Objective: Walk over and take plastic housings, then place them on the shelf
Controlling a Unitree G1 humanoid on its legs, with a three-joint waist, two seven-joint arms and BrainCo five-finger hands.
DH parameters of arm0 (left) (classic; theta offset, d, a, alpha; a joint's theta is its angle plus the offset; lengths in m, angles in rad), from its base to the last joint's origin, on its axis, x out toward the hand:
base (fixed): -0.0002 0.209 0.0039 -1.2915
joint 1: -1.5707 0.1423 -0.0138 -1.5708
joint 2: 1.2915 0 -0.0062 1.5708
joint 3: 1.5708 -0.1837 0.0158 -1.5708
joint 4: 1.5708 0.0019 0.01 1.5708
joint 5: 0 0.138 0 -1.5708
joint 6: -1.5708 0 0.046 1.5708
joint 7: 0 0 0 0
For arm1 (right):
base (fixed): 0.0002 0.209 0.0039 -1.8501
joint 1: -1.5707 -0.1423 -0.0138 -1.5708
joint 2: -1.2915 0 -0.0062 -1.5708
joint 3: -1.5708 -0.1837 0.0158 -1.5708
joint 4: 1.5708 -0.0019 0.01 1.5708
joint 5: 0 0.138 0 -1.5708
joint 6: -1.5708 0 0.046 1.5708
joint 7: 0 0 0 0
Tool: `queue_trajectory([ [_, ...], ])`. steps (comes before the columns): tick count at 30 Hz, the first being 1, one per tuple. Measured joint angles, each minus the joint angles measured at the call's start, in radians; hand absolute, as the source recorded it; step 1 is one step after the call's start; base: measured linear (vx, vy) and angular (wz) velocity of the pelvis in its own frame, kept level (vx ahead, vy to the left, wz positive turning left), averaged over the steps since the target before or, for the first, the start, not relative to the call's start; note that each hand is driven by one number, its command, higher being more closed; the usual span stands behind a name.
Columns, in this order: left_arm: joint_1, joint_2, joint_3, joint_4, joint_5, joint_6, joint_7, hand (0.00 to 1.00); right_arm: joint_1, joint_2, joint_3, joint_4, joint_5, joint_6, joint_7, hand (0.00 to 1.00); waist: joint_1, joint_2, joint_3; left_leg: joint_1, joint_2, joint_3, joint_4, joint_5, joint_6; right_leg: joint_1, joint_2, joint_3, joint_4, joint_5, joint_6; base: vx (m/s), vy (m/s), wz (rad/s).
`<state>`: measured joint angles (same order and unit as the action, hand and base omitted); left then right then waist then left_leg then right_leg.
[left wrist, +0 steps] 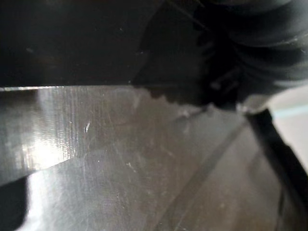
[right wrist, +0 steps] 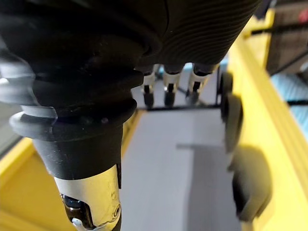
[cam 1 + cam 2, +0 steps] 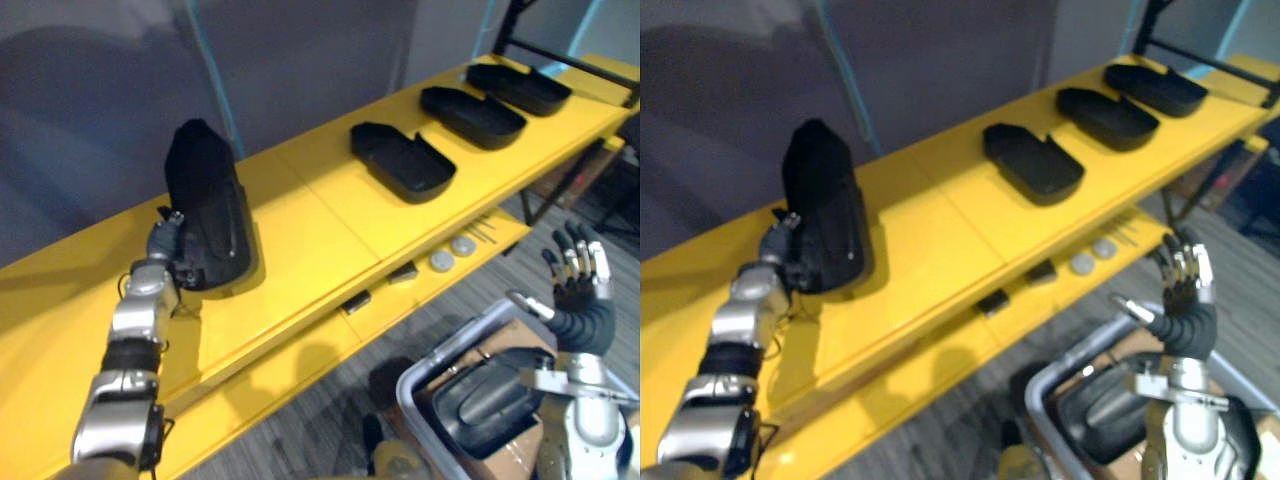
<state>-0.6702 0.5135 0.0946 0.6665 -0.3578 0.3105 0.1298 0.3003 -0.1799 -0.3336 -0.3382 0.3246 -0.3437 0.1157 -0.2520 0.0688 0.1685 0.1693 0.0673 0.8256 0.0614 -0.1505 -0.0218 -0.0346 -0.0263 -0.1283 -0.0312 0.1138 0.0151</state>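
Note:
A black plastic housing point(image 3: 208, 210) stands on end, tilted, at the left of the yellow shelf point(image 3: 300, 230). My left hand point(image 3: 165, 243) grips its near edge, with the thumb on the outside; the left wrist view shows the housing's glossy surface point(image 1: 120, 163) from very close. Three more black housings lie flat in a row toward the far right of the shelf point(image 3: 402, 160), point(image 3: 472, 116), point(image 3: 518, 87). My right hand point(image 3: 578, 285) is raised at the lower right, away from the shelf, with straight fingers point(image 2: 166, 89) and nothing in it.
A grey bin point(image 3: 440, 362) at the lower right holds more black housings point(image 3: 485, 400). On the shelf's lower ledge lie two grey discs point(image 3: 441, 261) and small dark parts point(image 3: 403, 272). A dark frame point(image 3: 560, 50) stands at the shelf's far end.

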Motion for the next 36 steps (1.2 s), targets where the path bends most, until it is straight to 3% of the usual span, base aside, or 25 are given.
queue_trajectory([
  [4,-0.015,0.002,-0.001,0.068,-0.03,0.057,0.018,1.0,0.015,0.002,0.002,-0.004,0.008,0.008,0.013,0.0,-0.018,0.009,-0.006,0.003,0.005,0.014,0.0,0.002,-0.003,0.0,0.01,0.019,-0.013,0.008,-0.004,-0.05,-0.007,-0.15],
  [8,-0.015,0.002,-0.013,0.146,-0.077,0.113,0.027,1.0,0.032,0.006,0.002,-0.008,0.024,0.045,0.015,0.0,-0.036,0.012,-0.004,0.001,0.009,0.032,0.0,0.006,-0.01,-0.001,0.018,0.029,-0.031,0.02,-0.01,-0.06,0.004,-0.09],
  [15,-0.015,-0.004,-0.02,0.207,-0.105,0.105,0.084,1.0,0.045,0.003,-0.005,-0.053,0.039,0.067,0.022,0.0,-0.048,0.055,0.009,-0.015,0.007,0.053,0.002,0.007,-0.009,-0.023,0.022,0.054,-0.042,0.031,-0.009,-0.06,0.01,-0.11],
  [19,-0.014,-0.004,-0.017,0.23,-0.106,0.09,0.096,1.0,0.043,0.002,-0.008,-0.057,0.055,0.083,0.036,0.0,-0.057,0.06,0.011,-0.014,0.007,0.061,0.002,0.008,-0.011,-0.024,0.025,0.068,-0.048,0.034,-0.01,-0.05,0.009,-0.08],
  [20,-0.014,-0.008,-0.017,0.233,-0.107,0.079,0.1,0.0,0.046,0.001,-0.008,-0.07,0.055,0.086,0.036,0.0,-0.059,0.06,0.011,-0.014,0.007,0.062,0.002,0.009,-0.011,-0.026,0.025,0.071,-0.048,0.033,-0.009,-0.06,0.011,-0.05],
  [30,-0.012,-0.025,-0.03,0.24,-0.199,0.013,0.153,0.0,0.049,-0.001,-0.008,-0.131,0.055,0.087,0.037,0.0,-0.089,0.071,0.038,-0.016,0.004,0.066,0.005,0.009,-0.011,-0.033,0.021,0.071,-0.057,0.028,-0.01,-0.08,0.025,-0.01],
  [36,-0.011,-0.024,-0.031,0.24,-0.289,-0.02,0.161,0.0,0.048,-0.001,-0.009,-0.132,0.055,0.087,0.037,0.0,-0.092,0.073,0.06,-0.016,0.005,0.068,0.009,0.01,-0.012,-0.033,0.02,0.071,-0.057,0.028,-0.01,-0.06,0.026,-0.01],
])
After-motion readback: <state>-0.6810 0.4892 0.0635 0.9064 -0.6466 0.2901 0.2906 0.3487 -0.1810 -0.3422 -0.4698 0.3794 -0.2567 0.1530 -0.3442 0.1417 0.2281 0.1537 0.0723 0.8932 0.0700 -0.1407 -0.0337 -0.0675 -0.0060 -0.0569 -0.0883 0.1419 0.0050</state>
